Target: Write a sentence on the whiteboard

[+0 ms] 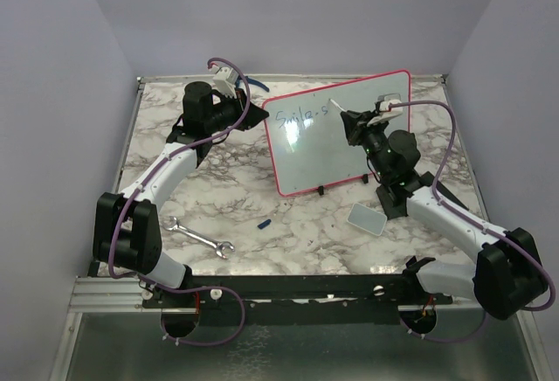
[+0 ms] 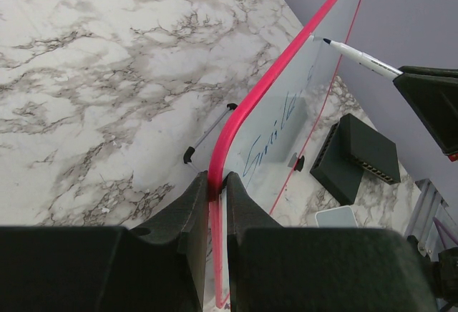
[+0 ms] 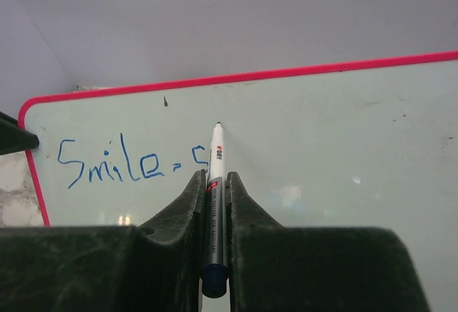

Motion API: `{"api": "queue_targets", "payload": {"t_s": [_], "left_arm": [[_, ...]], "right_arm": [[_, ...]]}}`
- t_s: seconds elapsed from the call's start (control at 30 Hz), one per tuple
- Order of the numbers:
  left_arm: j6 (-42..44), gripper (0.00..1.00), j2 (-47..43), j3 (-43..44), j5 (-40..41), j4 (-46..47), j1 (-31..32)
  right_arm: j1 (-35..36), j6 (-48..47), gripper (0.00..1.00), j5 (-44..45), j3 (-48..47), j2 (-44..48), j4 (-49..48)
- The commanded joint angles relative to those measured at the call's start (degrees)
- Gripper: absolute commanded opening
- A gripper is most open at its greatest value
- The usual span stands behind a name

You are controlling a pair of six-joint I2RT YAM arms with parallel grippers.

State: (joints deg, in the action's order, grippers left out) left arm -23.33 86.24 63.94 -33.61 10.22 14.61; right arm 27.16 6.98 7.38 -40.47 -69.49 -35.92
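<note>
The whiteboard, with its red-pink frame, stands tilted on the marble table. Blue writing on it reads "Smile-s", also seen in the right wrist view and edge-on in the left wrist view. My left gripper is shut on the board's left edge. My right gripper is shut on a white marker with its tip pointing at the board, just right of the last letter and slightly above the line. I cannot tell whether the tip touches. The marker also shows in the left wrist view.
A metal wrench and a small blue cap lie on the table in front of the board. A small grey pad lies near the right arm, beside a black block. Purple walls surround the table.
</note>
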Motion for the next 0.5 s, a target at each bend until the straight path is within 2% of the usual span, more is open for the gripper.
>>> {"api": "queue_targets", "payload": {"t_s": [0.0,0.47], "left_arm": [[0.4,0.03,-1.3,0.4,-0.2,0.8,-0.6],[0.2,0.03,-1.7,0.4,-0.3,0.8,-0.6]], "right_arm": [[-0.1,-0.4,0.01,1.6,0.4,0.0,-0.2],[0.0,2.2,0.01,1.0,5.6,2.8,3.5]]}}
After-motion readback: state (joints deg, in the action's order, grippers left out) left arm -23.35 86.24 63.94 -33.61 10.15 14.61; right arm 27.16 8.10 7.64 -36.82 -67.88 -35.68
